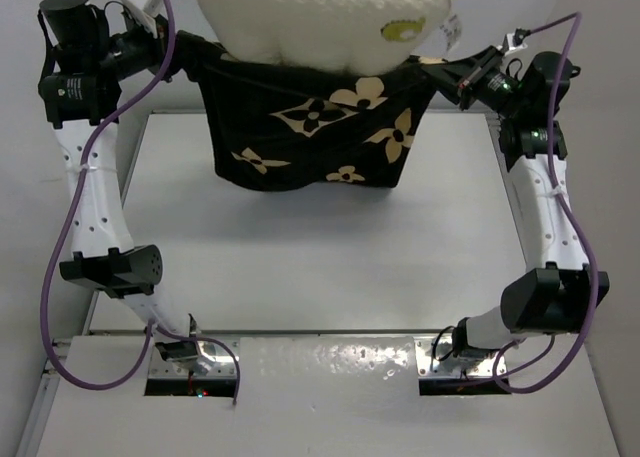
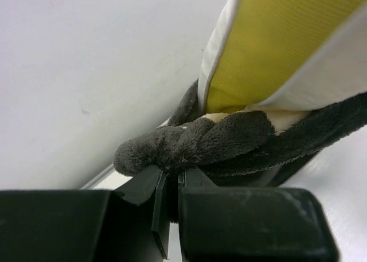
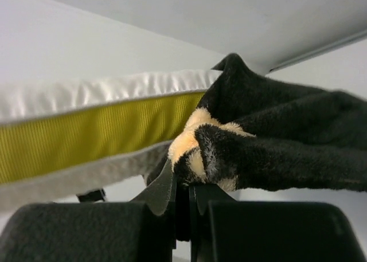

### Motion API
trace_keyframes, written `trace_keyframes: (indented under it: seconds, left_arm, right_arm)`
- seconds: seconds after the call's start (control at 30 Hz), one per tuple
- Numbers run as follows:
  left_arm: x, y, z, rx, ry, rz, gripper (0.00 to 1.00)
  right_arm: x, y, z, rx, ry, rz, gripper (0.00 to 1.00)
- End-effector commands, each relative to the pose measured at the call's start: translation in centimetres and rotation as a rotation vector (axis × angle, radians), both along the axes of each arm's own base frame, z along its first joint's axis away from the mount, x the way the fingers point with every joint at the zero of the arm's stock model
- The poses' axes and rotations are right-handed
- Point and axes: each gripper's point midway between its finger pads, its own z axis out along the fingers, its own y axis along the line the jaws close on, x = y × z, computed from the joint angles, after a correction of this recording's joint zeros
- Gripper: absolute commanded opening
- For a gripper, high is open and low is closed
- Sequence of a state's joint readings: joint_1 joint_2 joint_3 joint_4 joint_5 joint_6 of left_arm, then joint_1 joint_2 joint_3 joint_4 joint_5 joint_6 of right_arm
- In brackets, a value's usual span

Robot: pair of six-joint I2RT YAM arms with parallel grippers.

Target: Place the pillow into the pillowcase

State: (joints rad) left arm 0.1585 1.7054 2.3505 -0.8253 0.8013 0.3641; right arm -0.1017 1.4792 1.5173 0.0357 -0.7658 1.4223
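The table [image 1: 320, 247] is the largest item; a white surface spans the area between the 2 arms.

The pillow [image 1: 320, 17] stands at the far side, above the table's far edge. The frame edge cuts off its upper part in the top view. Its lower part sits inside the open mouth of the pillowcase [image 1: 310, 127]. The black fabric hides how deep it reaches. The wrist views show only its yellow side band [image 2: 287, 44] [image 3: 86, 136] with white edging.

The pillowcase hangs stretched between the 2 grippers, with its mouth facing up and its beige flower print toward the camera. Whether its lower edge touches the table cannot be determined.

The left gripper [image 1: 182, 55] is clamped narrow on the left mouth corner. In the left wrist view, bunched dark fabric [image 2: 195, 144] sits pinched between the fingers [image 2: 140, 184].

The right gripper [image 1: 442, 77] is clamped narrow on the right mouth corner. Its wrist view shows a black-and-beige fold [image 3: 218, 153] nipped between the fingers [image 3: 157, 193].

A purple cable [image 1: 75, 227] runs along each arm.
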Motion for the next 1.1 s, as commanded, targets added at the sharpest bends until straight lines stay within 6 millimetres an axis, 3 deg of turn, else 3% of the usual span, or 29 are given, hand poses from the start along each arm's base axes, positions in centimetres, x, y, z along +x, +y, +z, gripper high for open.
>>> trace_keyframes:
  seconds: [0.0,0.03,0.1,0.13,0.2,0.27,0.33,0.37,0.43,0.47,0.57,0.6,0.67,0.73,0.8,0.83,0.87,0.9,0.93,1.0,1.03,1.07]
  left_arm:
    - [0.2,1.9,3.9,-0.045,-0.112,0.080,0.00]
    - [0.1,2.1,4.8,-0.057,-0.135,0.081,0.00]
    - [-0.9,2.3,7.4,-0.086,-0.195,0.071,0.00]
    - [-1.1,2.6,8.0,-0.095,-0.209,0.071,0.00]
    - [-1.6,2.3,8.1,-0.124,-0.196,0.046,0.00]
    - [-0.7,2.1,5.2,-0.140,-0.112,0.027,0.00]
    - [-0.1,2.1,2.8,-0.155,-0.049,0.026,0.00]
    - [0.9,2.5,-0.1,-0.173,0.022,0.044,0.00]
    - [2.0,3.3,-4.0,-0.178,0.106,0.087,0.00]
    - [2.3,4.0,-4.6,-0.171,0.120,0.124,0.00]
    - [2.1,5.4,-1.6,-0.137,0.050,0.151,0.00]
    - [1.0,5.9,2.4,-0.124,-0.048,0.167,0.00]
    - [-0.4,6.4,6.7,-0.112,-0.172,0.181,0.00]
    - [-2.0,6.9,9.6,-0.104,-0.275,0.198,0.00]
    - [-4.0,6.4,11.2,-0.089,-0.318,0.193,0.00]
    - [-4.1,6.0,10.6,-0.096,-0.286,0.173,0.00]
    - [-4.3,5.5,10.2,-0.100,-0.271,0.152,0.00]
    - [-3.7,5.5,9.0,-0.121,-0.231,0.140,0.00]
    - [-3.7,5.3,9.6,-0.124,-0.256,0.127,0.00]
    - [-4.4,5.8,12.0,-0.158,-0.312,0.143,0.00]
    - [-4.8,5.7,13.6,-0.178,-0.358,0.130,0.00]
    - [-5.5,5.7,14.8,-0.178,-0.396,0.124,0.00]
  right_arm:
    - [-0.8,-1.9,3.6,-0.144,-0.164,-0.125,0.00]
    - [-1.4,-1.9,5.5,-0.158,-0.216,-0.135,0.00]
    - [-1.6,-2.5,6.8,-0.224,-0.249,-0.189,0.00]
    - [-2.5,-2.7,8.8,-0.252,-0.303,-0.212,0.00]
    - [-2.8,-3.0,8.4,-0.296,-0.317,-0.246,0.00]
    - [-2.6,-2.9,6.7,-0.306,-0.295,-0.235,0.00]
    - [-1.8,-2.4,2.9,-0.358,-0.227,-0.210,0.00]
    - [-1.5,-2.2,0.6,-0.386,-0.179,-0.200,0.00]
    - [-1.4,-1.7,-1.5,-0.438,-0.150,-0.179,0.00]
    - [-1.6,-1.7,-2.1,-0.448,-0.133,-0.172,0.00]
    - [-2.3,-2.1,1.2,-0.499,-0.237,-0.198,0.00]
    - [-3.0,-2.6,4.8,-0.528,-0.329,-0.239,0.00]
    - [-4.9,-3.1,10.2,-0.542,-0.467,-0.298,0.00]
    - [-7.2,-3.2,13.4,-0.531,-0.565,-0.339,0.00]
    - [-7.8,-3.3,12.7,-0.499,-0.553,-0.345,0.00]
    - [-8.0,-3.4,12.8,-0.484,-0.575,-0.363,0.00]
    - [-7.6,-3.4,10.7,-0.469,-0.533,-0.357,0.00]
    - [-7.4,-3.3,10.2,-0.439,-0.514,-0.352,0.00]
    - [-6.9,-3.3,9.7,-0.432,-0.496,-0.345,0.00]
    - [-6.3,-3.9,12.5,-0.429,-0.528,-0.354,0.00]
    - [-7.8,-3.9,16.2,-0.430,-0.606,-0.375,0.00]
    - [-7.8,-4.1,17.4,-0.436,-0.634,-0.390,0.00]
